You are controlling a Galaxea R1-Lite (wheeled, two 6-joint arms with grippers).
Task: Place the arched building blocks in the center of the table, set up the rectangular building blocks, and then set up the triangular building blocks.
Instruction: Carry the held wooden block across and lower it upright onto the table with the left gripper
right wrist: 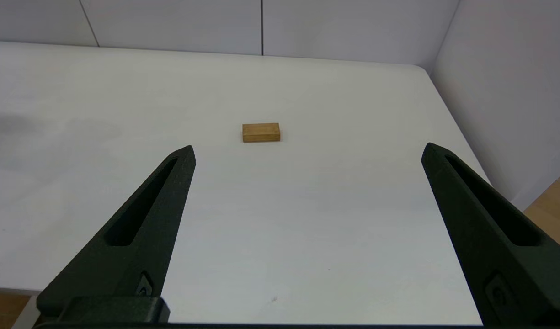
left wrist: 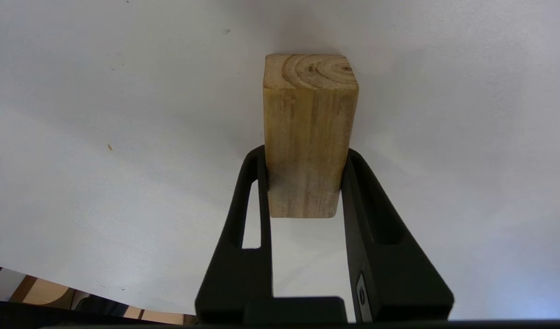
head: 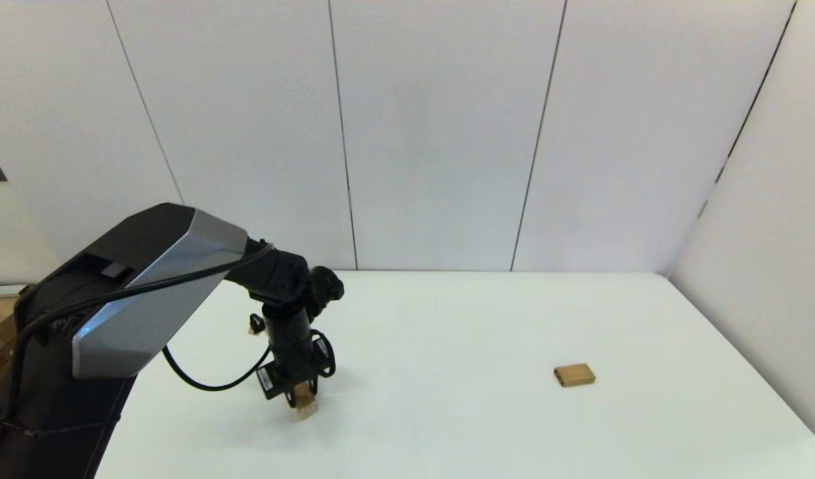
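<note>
You have lots of room on the table (head: 447,412). Your left gripper (head: 305,398) is low over the left part of the tabletop, well in from the left edge and nearer the front edge than the back one. Its two black fingers (left wrist: 254,201) squeeze a chunky wooden block, the arched building blocks (left wrist: 309,132), one finger on each side. The block points down at the white top; you cannot tell if it touches.

The rectangular building blocks (head: 574,374) lies flat on the right part of the tabletop, well apart from the held block and well in from the right edge and the far right corner. White top lies bare between the two blocks.

Your right gripper (right wrist: 307,151) hangs back near the front edge, its fingers (right wrist: 147,219) spread wide, holding nothing, aimed at the flat slab.

White wall panels (head: 440,133) stand behind the back edge and along the right side.
</note>
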